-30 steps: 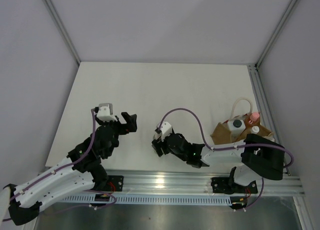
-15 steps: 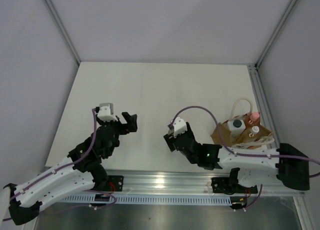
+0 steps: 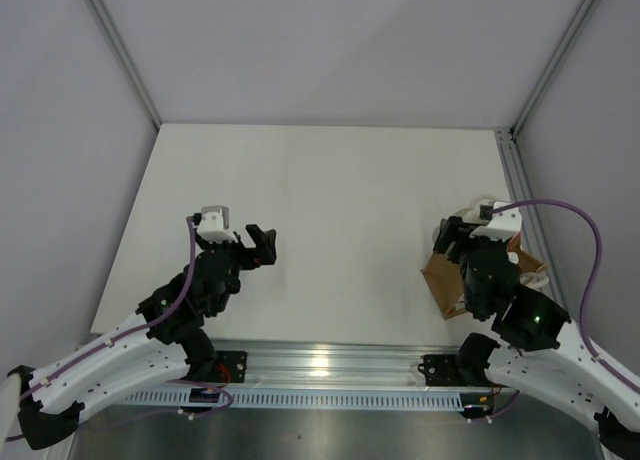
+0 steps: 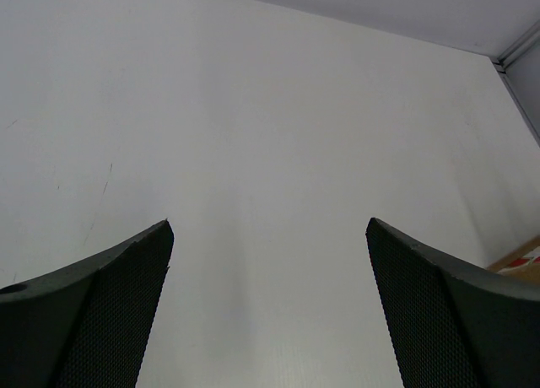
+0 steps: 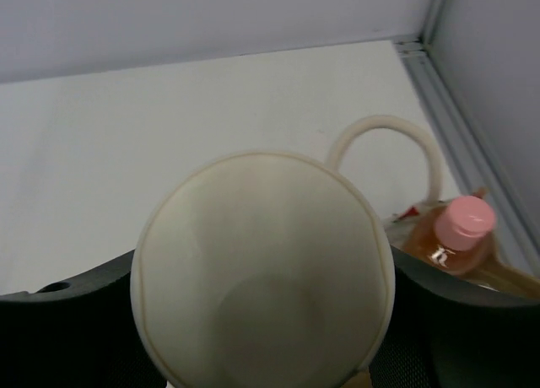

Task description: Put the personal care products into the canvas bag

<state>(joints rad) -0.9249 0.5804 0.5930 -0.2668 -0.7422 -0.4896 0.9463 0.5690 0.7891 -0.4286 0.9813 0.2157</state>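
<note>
My right gripper (image 5: 263, 308) is shut on the squat off-white cylinder (image 5: 261, 270), whose round end fills the right wrist view. In the top view the right gripper (image 3: 455, 238) hangs over the tan canvas bag (image 3: 438, 277) at the table's right edge. Beyond the cylinder I see the bag's cream loop handle (image 5: 384, 125) and the orange bottle with its pink cap (image 5: 462, 223) standing in the bag. The right arm hides the rest of the bag's contents from above. My left gripper (image 3: 262, 243) is open over bare table at the left, with nothing between its fingers (image 4: 101, 312).
A metal rail (image 3: 520, 190) runs along the table's right edge, close behind the bag. White enclosure walls (image 3: 330, 50) stand around the table. A tan corner with red print (image 4: 521, 260) shows at the far right of the left wrist view.
The right arm has swung from the table's middle to the right and now holds the cylinder over the bag. The left arm has not moved.
</note>
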